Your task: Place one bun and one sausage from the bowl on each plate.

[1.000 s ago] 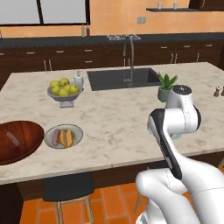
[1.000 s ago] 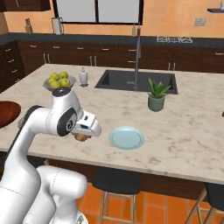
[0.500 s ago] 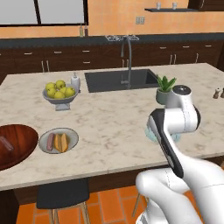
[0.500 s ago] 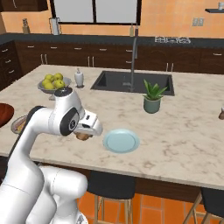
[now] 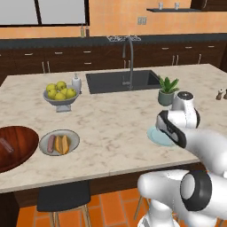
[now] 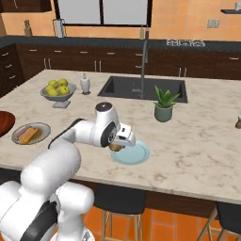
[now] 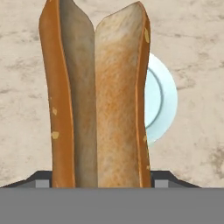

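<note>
We note the grey plate (image 5: 59, 142) at left already carrying a bun and sausage, while our gripper (image 6: 118, 145) pinches the tan bun (image 7: 100, 100) just over the blue plate (image 6: 132, 153), one sausage (image 5: 6, 145) left in the bowl (image 5: 20, 146).

- The bun (image 7: 98, 96) in the hand view was tan-brown with orange-brown crust edges and small yellow flecks.
- The plate (image 6: 134, 153) behind it was pale blue.
- The other plate (image 5: 73, 138) was grey and carried an orange-yellow bun (image 5: 64, 143) beside a pinkish-brown sausage (image 5: 51, 143).
- The bowl (image 5: 17, 144) was dark red-brown wood.
- The counter (image 5: 111, 115) was beige marble with brownish veining.
- The apples (image 5: 60, 90) were yellow-green in a grey fruit bowl (image 5: 62, 101).
</note>
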